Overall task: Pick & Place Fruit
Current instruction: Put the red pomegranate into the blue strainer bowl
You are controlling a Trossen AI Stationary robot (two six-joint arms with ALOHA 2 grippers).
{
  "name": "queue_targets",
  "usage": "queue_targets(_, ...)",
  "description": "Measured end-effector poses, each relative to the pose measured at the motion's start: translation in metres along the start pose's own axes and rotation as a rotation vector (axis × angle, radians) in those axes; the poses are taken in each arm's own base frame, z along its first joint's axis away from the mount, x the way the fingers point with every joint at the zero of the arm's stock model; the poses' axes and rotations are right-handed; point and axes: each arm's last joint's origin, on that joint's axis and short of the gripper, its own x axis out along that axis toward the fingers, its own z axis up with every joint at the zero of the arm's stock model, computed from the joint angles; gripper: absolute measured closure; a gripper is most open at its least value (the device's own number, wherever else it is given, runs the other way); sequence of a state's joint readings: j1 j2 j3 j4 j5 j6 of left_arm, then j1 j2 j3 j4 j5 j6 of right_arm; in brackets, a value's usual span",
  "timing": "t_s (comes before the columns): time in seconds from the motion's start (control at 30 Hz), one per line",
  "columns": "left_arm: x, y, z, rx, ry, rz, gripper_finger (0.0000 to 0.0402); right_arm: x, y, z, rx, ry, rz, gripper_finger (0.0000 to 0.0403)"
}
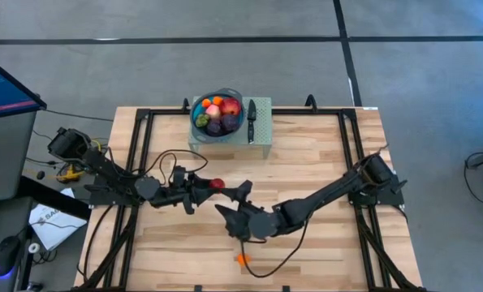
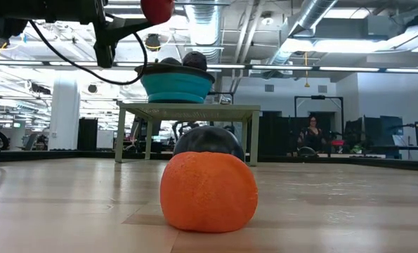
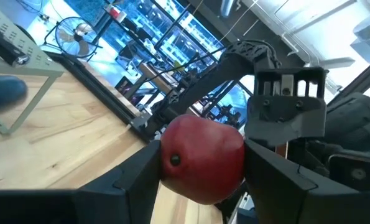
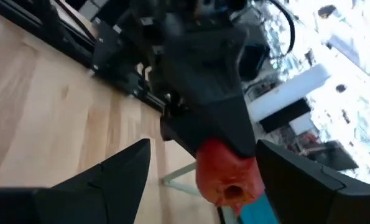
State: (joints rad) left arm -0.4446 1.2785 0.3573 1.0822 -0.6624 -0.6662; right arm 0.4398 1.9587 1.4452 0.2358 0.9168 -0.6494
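We see the left claw (image 1: 211, 185) just left of the middle of the pale wooden counter (image 1: 322, 170), clamped on a glossy round red pomegranate (image 1: 217, 184) — in its wrist view the pomegranate (image 3: 201, 157) sits squeezed between both dark fingers (image 3: 132, 180), and the low view shows it lifted clear of the boards. The right claw (image 1: 233, 201) lies at about 4 o'clock from the pomegranate, close by, its jaws spread wide with nothing gripped. At 12 o'clock from the pomegranate, on a low grey-green stand (image 1: 261, 134) at the far edge, a round blue bowl (image 1: 201, 122) holds a heap of red, orange and dark purple fruit (image 1: 221, 112), with a black-handled knife (image 1: 251, 118) beside it at 3 o'clock. A small orange fruit (image 1: 241, 259) rests alone at 6 o'clock, near the front edge — a dark round fruit (image 2: 209, 140) shows behind it in the low view.
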Motion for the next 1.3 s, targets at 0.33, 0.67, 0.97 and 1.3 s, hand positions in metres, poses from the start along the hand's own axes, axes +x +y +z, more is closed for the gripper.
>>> queue_targets(0.33, 0.000, -0.001, 0.000, 0.006, 0.009, -0.015, 0.0197, 0.017, -0.012, -0.011, -0.013, 0.067, -0.022, 0.0117)
queue_targets(0.67, 0.000, -0.001, 0.000, 0.006, 0.013, -0.019, 0.0197, 0.022, -0.012, -0.013, -0.100, 0.054, 0.004, 0.0117)
queue_targets(0.97, 0.000, -0.001, 0.000, 0.007, 0.014, -0.018, 0.0197, 0.023, -0.012, -0.013, -0.065, 0.056, -0.001, 0.0167)
queue_targets(1.3, 0.000, -0.001, 0.000, 0.033, 0.015, -0.022, 0.0193, 0.018, -0.008, -0.011, -0.077, 0.051, 0.012, 0.0232)
